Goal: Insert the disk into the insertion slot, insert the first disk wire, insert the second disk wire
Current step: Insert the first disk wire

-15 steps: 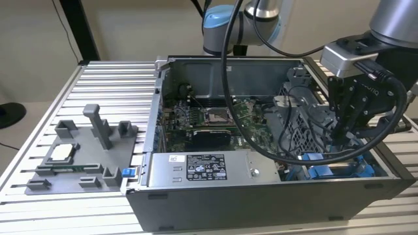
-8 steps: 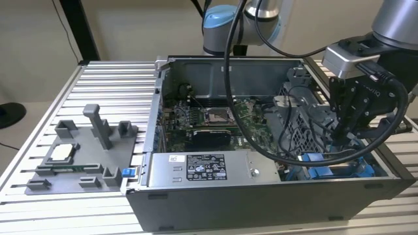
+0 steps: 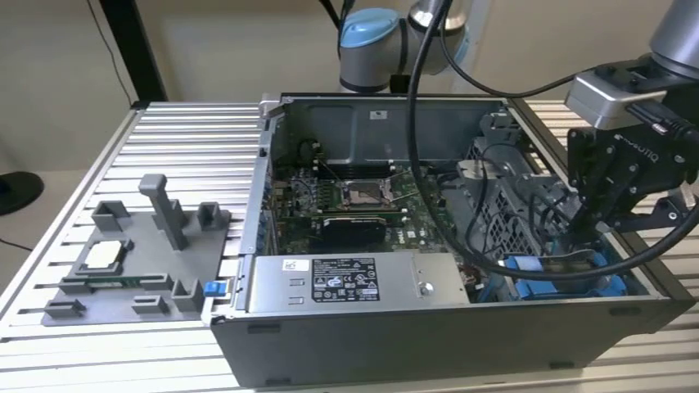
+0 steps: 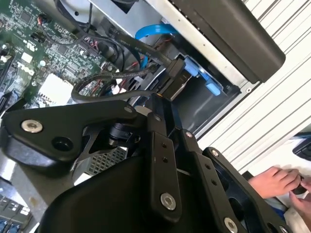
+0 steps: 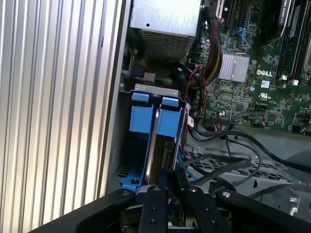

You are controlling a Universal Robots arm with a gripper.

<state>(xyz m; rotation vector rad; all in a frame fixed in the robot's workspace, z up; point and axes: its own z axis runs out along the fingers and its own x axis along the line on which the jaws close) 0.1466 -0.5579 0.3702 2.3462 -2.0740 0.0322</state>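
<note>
Wire (image 4: 175, 80) in jaws — apparently — amid cables (image 4: 112, 74)

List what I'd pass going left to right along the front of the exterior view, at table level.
grey fixture tray with upright posts → small blue tab → silver power-supply box with white label → insertion slot with blue rails

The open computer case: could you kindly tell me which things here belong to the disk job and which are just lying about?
Job: gripper, the disk wire it grips, blue-railed insertion slot.
Lying about: power-supply box, grey fixture tray, a person's hand.
</note>
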